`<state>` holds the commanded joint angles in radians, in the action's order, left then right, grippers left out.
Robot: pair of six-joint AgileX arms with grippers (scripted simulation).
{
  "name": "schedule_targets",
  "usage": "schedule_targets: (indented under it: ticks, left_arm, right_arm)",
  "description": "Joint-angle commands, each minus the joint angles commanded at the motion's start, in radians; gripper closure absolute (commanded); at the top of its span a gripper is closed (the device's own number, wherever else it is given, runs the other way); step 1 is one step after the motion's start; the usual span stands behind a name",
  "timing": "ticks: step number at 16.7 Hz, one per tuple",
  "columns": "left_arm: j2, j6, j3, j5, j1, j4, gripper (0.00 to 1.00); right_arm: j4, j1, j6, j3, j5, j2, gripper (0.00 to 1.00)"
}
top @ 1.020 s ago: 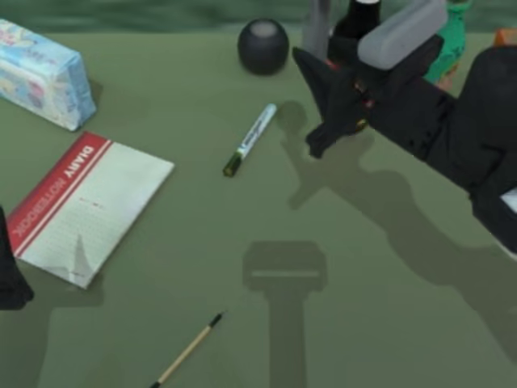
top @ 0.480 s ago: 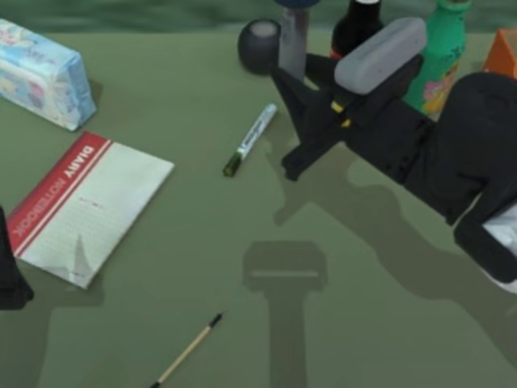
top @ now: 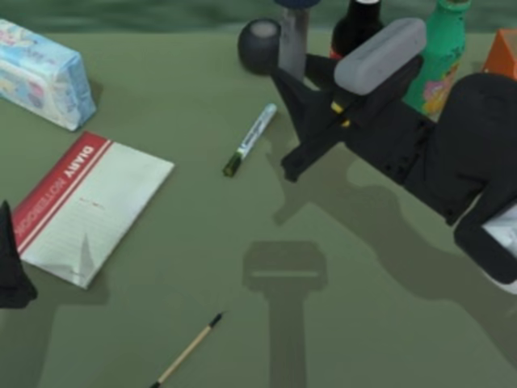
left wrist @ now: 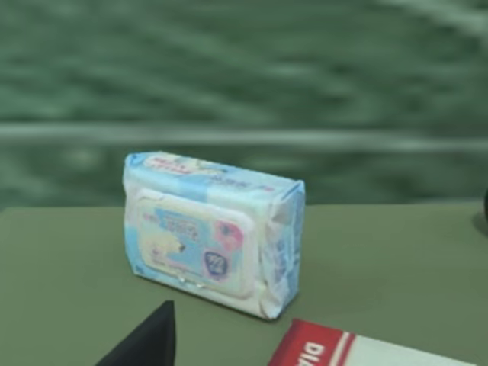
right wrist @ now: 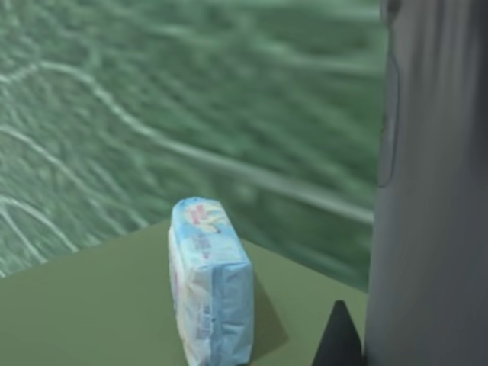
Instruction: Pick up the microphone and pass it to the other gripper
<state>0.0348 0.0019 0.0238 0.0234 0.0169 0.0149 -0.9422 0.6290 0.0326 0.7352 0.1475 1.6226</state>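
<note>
Plainly the right hand [top: 284, 121] grips the mic [top: 292, 40] by its grey handle, long axis upright, at the worktop's far edge, well apart from the parked left hand [top: 12, 275].

Mic [top: 292, 36]: grey metallic cylindrical handle, upright, at far edge of bench, between dark ball and dark bottle. Dark navy head on top, mostly cut off by top view's edge. In right wrist view, handle [right wrist: 431, 191] fills near side, vertical.
</note>
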Motion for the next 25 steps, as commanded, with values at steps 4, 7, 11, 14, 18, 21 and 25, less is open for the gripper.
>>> schedule_targets:
  ticks: [4, 7, 11, 14, 18, 21, 25]
  left_arm:
    - [0.193, 0.006, 0.118, 0.103, 0.073, 0.076, 0.00]
    - [0.423, 0.008, 0.250, 0.208, 0.145, 0.164, 0.00]
    - [0.751, 0.013, 0.437, 0.353, 0.246, 0.292, 0.00]
    - [0.956, 0.016, 0.557, 0.447, 0.312, 0.373, 0.00]
    - [1.119, 0.018, 0.652, 0.529, 0.369, 0.434, 0.00]
    - [1.146, 0.018, 0.666, 0.542, 0.379, 0.442, 0.00]
    - [1.146, 0.018, 0.664, 0.539, 0.376, 0.442, 0.00]
  right_arm:
    - [0.000, 0.000, 0.000, 0.000, 0.000, 0.000, 1.00]
    - [0.000, 0.000, 0.000, 0.000, 0.000, 0.000, 1.00]
    - [0.000, 0.000, 0.000, 0.000, 0.000, 0.000, 1.00]
    - [0.000, 0.000, 0.000, 0.000, 0.000, 0.000, 1.00]
    - [0.000, 0.000, 0.000, 0.000, 0.000, 0.000, 1.00]
    - [0.000, 0.000, 0.000, 0.000, 0.000, 0.000, 1.00]
    - [0.000, 0.000, 0.000, 0.000, 0.000, 0.000, 1.00]
